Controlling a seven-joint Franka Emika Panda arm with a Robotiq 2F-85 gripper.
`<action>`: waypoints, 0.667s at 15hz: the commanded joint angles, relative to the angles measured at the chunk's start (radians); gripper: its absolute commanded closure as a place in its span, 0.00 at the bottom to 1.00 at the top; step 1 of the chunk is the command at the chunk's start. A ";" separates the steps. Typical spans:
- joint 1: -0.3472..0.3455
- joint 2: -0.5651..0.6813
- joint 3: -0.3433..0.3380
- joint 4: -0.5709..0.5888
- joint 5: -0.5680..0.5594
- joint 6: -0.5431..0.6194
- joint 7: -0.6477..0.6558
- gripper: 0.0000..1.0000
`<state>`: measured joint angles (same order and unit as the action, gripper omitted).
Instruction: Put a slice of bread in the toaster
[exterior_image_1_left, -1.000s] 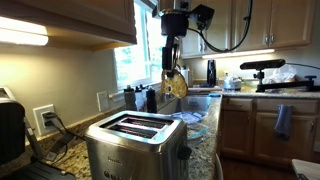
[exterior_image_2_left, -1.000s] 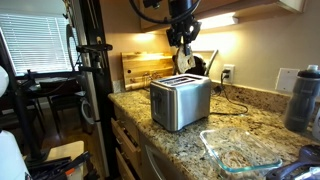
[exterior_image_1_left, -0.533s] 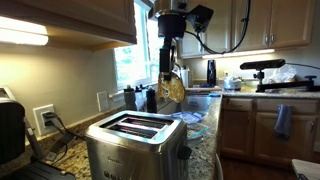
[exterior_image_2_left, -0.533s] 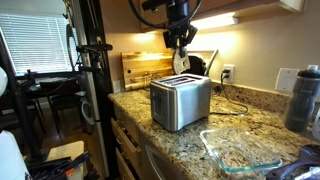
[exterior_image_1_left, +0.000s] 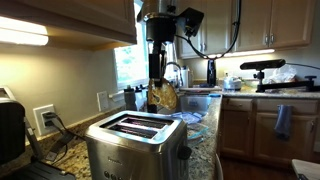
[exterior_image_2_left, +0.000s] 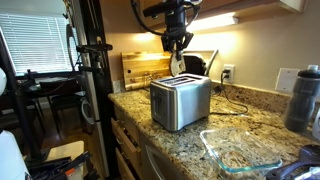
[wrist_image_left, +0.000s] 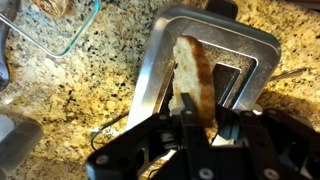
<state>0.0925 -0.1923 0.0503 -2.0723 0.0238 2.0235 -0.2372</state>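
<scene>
Your jaws pinch the slice of bread (wrist_image_left: 192, 68) by its upper edge, so it hangs on edge in the middle of the wrist view. It is above the toaster (wrist_image_left: 155, 65) and not yet inside.

The main risk, I think, is alignment. The slice seems to hang near the metal strip between the 2 slots, and I cannot tell which slot it is above. If you lower it like this, the bottom edge may land on the metal top, and the thin slice can bend or break. If you let go too high, it may tip, lie across the top or slide onto the worktop (wrist_image_left: 80, 95). If you go too low, the jaws may knock the toaster.

Nothing stands between the slice and the slots. A glass dish (wrist_image_left: 62, 30) lies in the upper left of the wrist view, apart from the toaster. In an exterior view, a black cord (exterior_image_2_left: 236, 108) runs behind the toaster, right of centre. A wooden board (exterior_image_2_left: 143, 68) leans at the wall, and a dark bottle (exterior_image_2_left: 303, 100) stands at the right edge, well apart.
</scene>
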 joint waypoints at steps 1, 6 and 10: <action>0.007 0.053 0.006 0.066 0.021 -0.025 -0.012 0.95; -0.001 0.123 0.006 0.118 0.043 -0.027 -0.023 0.94; -0.008 0.174 0.007 0.153 0.060 -0.032 -0.028 0.94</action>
<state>0.0913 -0.0509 0.0600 -1.9612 0.0499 2.0234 -0.2375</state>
